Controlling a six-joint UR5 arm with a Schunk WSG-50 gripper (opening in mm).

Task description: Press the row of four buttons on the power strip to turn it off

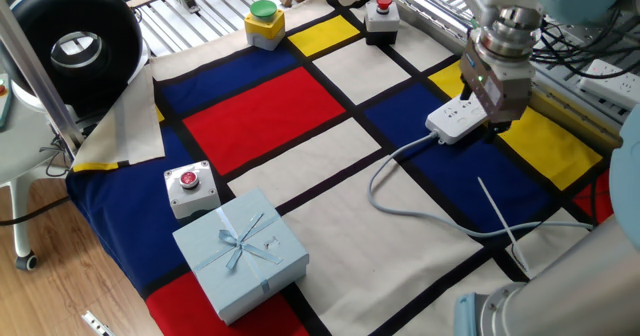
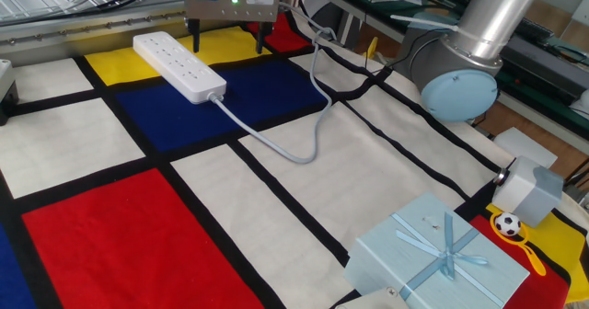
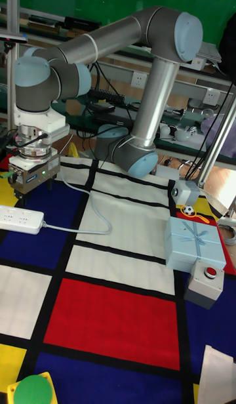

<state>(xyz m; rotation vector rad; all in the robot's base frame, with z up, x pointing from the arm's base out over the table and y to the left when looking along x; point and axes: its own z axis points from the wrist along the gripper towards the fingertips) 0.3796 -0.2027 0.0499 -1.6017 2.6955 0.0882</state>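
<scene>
The white power strip [image 2: 179, 65] lies across the blue and yellow patches, its pale grey cable [image 2: 276, 139] leaving the near end. In one fixed view most of the power strip [image 1: 449, 122] shows; the gripper body hides the far end. The four buttons are too small to pick out from the sockets. My gripper [image 2: 228, 44] hangs open over the blue patch, just beside the strip's cable end, with two dark fingers [image 2: 196, 40] clearly apart and nothing between them. The tall fixed view has the gripper [image 3: 33, 193] just above the power strip [image 3: 19, 217].
A green dome button on a yellow box [image 1: 264, 22] and a red button on a black box [image 1: 381, 16] stand at the far edge. A red button on a grey box [image 1: 190, 188] sits beside a pale blue gift box [image 1: 240, 251]. Metal rails run behind the strip.
</scene>
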